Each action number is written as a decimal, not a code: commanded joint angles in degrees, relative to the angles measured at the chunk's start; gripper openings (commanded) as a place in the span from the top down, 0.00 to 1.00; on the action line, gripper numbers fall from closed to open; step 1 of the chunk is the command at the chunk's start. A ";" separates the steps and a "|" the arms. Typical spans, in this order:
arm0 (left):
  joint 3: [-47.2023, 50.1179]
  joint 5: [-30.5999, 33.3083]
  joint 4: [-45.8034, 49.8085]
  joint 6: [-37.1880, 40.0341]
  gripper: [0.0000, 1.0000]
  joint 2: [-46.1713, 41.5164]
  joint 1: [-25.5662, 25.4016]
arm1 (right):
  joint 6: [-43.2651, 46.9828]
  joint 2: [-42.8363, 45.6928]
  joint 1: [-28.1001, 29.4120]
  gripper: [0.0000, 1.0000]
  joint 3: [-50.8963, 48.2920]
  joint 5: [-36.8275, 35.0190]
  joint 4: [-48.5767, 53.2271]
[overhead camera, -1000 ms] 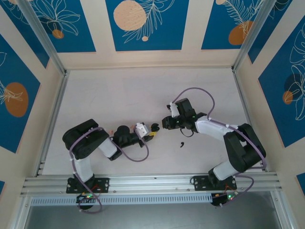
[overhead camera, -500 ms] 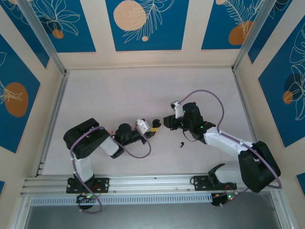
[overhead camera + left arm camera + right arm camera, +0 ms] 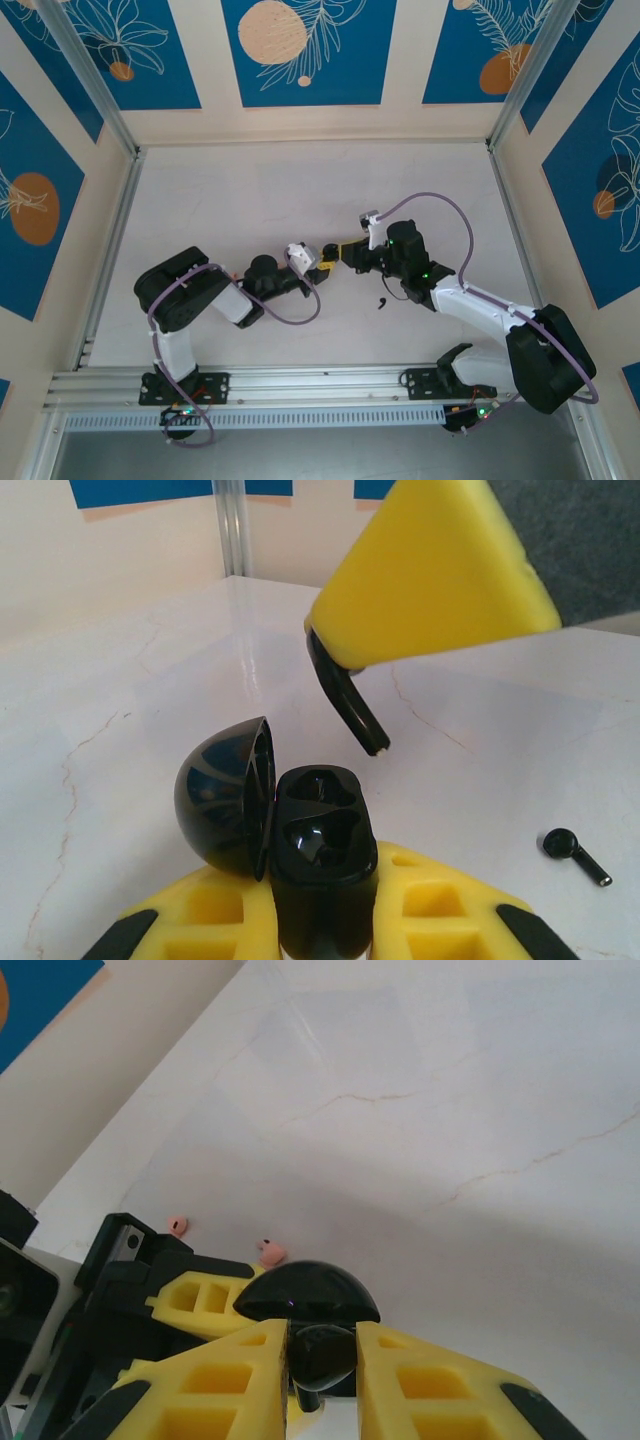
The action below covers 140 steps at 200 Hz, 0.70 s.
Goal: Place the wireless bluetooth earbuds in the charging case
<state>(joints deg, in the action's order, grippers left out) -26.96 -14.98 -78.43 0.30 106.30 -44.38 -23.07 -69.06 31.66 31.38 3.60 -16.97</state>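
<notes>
Clamping the black charging case (image 3: 322, 825) upright in the left pincer (image 3: 320, 910), yellow fingers (image 3: 205, 915) pressing tight on both flanks, lid swung open to one side and the two sockets showing. Pinching a black earbud (image 3: 347, 695) in the nearly closed right pincer (image 3: 340, 253), hanging it just above the open case without touching, stem slanting down toward the sockets. Leaving a second black earbud (image 3: 575, 852) lying on the white bench (image 3: 250, 190), well apart from the case, with two small pink pieces (image 3: 270, 1252) resting just beside the left pincer's body.
</notes>
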 commanded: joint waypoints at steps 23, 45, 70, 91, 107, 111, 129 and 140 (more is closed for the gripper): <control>-0.88 -1.45 -2.16 -1.69 0.88 -0.26 -0.60 | -1.01 -0.89 1.08 0.77 0.17 -0.69 -4.45; -1.07 -1.54 -2.18 -2.12 0.88 -0.65 -0.60 | -1.01 -2.01 1.54 0.77 0.51 -0.73 -4.95; -1.08 -1.62 -2.16 -2.66 0.88 -1.43 -0.62 | -1.01 -3.00 1.91 0.77 0.65 -1.05 -5.44; -1.06 -1.67 -2.16 -2.89 0.88 -2.02 -0.67 | -0.92 -3.53 2.09 0.77 0.66 -1.35 -5.70; -0.99 -1.72 -2.20 -3.06 0.88 -2.30 -0.67 | -0.88 -3.88 2.25 0.77 0.62 -1.49 -6.04; -1.04 -1.64 -2.15 -3.10 0.88 -2.41 -0.63 | -0.84 -3.97 2.27 0.77 0.67 -1.46 -6.05; -1.08 -1.55 -2.21 -3.52 0.87 -2.85 -0.61 | -0.67 -4.31 2.43 0.77 0.62 -1.49 -6.05; -1.07 -1.54 -2.20 -3.71 0.88 -3.11 -0.69 | -0.66 -4.46 2.52 0.77 0.49 -1.49 -6.05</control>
<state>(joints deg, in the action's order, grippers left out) -26.98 -15.38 -78.41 -1.69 105.27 -44.42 -23.62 -72.66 33.63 31.38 3.01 -21.71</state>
